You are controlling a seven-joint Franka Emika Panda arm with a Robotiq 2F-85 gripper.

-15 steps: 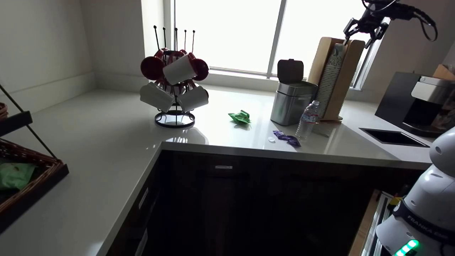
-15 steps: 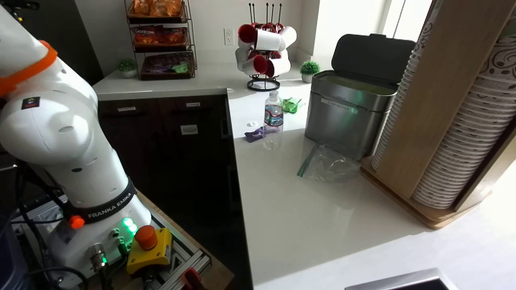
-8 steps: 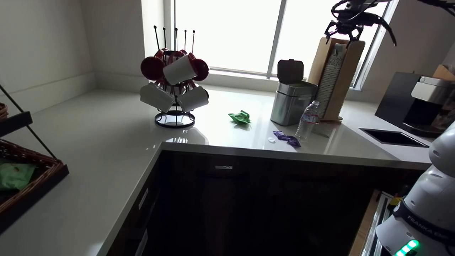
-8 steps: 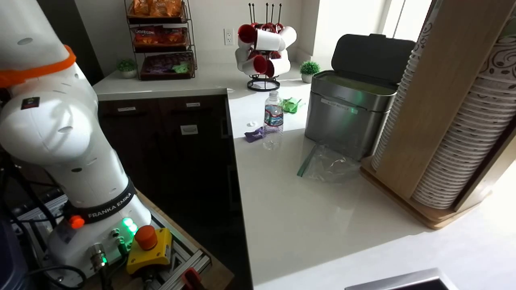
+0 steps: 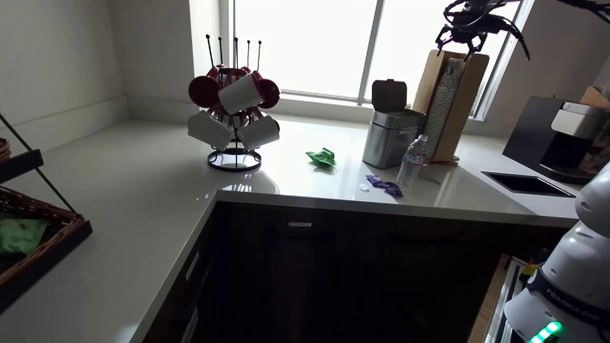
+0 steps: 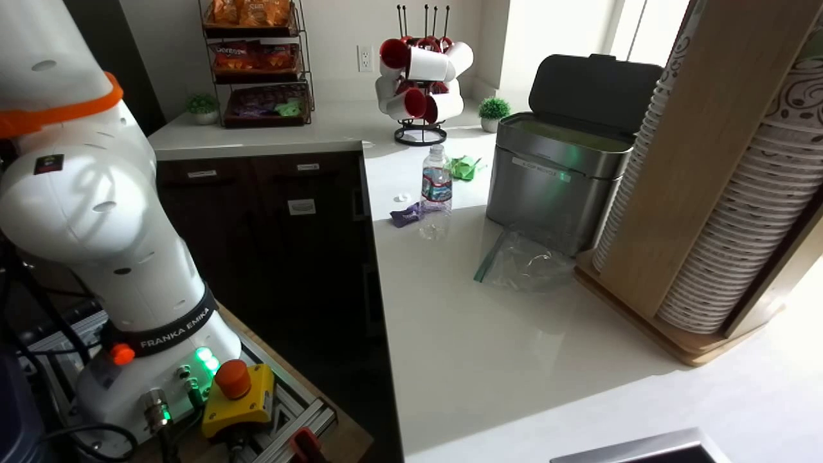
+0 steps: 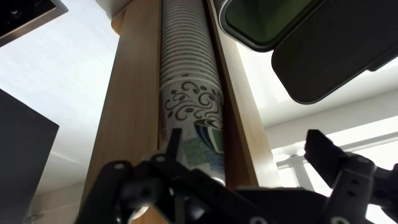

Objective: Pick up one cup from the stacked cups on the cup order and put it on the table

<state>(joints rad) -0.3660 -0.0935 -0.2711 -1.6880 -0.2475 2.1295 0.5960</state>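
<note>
White paper cups with a dark swirl print are nested in a tall stack (image 6: 739, 225) inside the wooden cup holder (image 5: 457, 128). The wrist view shows the end cup (image 7: 189, 102) of that stack at the near end, its lower part partly covered by a finger. My gripper (image 5: 453, 54) hangs just above the holder's top, jaws wide apart and nothing held. In the wrist view, the gripper (image 7: 246, 139) has its left fingertip in front of the end cup and its right one beyond the holder's side wall. The pale countertop, the table (image 5: 157, 162), runs underneath.
A steel canister (image 5: 388, 138) with its lid up stands beside the holder. Near it are a clear bottle (image 5: 412, 162), a plastic bag (image 6: 530, 260) and a purple wrapper (image 5: 383, 185). A mug rack (image 5: 236, 119) and a coffee machine (image 5: 557, 138) flank them.
My gripper has swung left in an exterior view, from the holder's right side to over its top, then risen very slightly. Its jaws stayed apart. The cups have not moved.
</note>
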